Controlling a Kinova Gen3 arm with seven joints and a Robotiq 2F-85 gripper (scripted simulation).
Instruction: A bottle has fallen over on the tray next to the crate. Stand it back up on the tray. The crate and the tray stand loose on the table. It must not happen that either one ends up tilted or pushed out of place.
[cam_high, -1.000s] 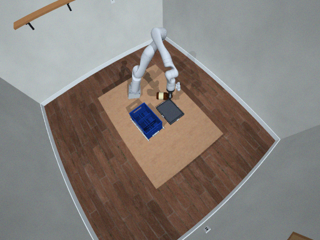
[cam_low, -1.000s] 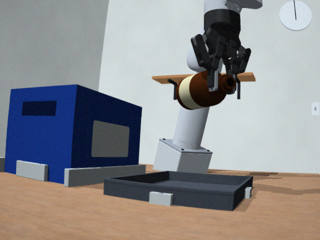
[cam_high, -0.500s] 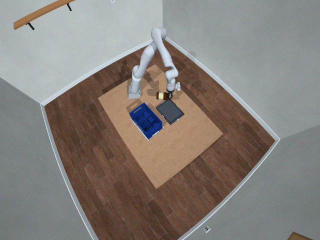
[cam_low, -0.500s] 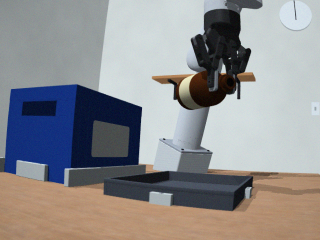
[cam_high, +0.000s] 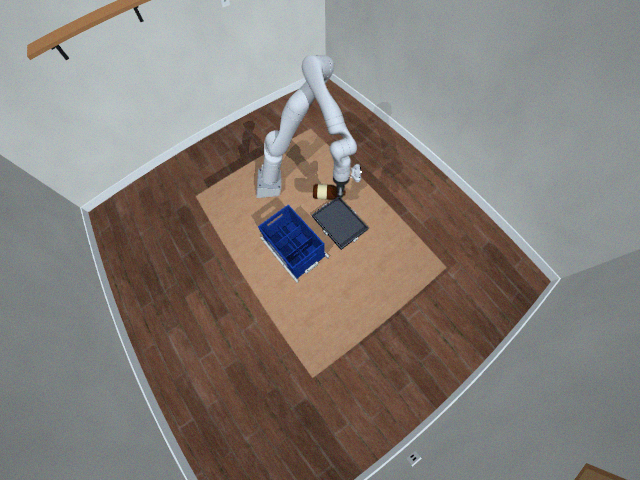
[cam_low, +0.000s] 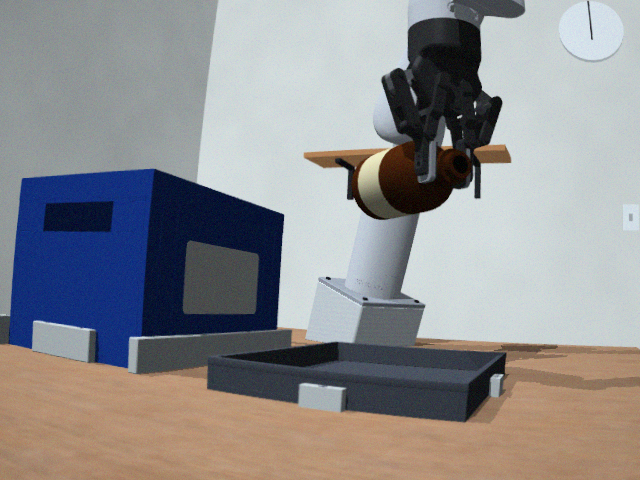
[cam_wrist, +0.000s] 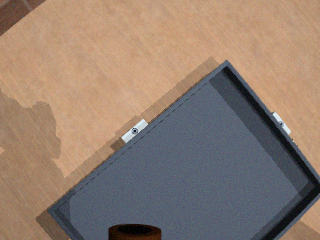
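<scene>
The brown bottle (cam_high: 324, 191) (cam_low: 400, 180) with a cream label lies nearly level in the air, its mouth slightly higher than its base in the exterior view. Only its mouth rim (cam_wrist: 135, 233) shows at the bottom of the wrist view. My gripper (cam_high: 340, 195) (cam_low: 445, 178) is shut on the bottle near its neck and points down, high above the table. The dark grey tray (cam_high: 341, 246) (cam_low: 258, 379) (cam_wrist: 270, 112) is flat on the table with nothing on the part that shows. The fingers are outside the wrist view.
The blue crate (cam_high: 311, 263) (cam_low: 77, 273) with compartments stands beside the tray, lower left of it in the top view. Light grey blocks (cam_low: 322, 397) (cam_wrist: 134, 131) sit against the tray's sides, and grey strips (cam_low: 211, 351) run along the crate's foot. The robot's base (cam_high: 268, 187) (cam_low: 364, 315) stands behind.
</scene>
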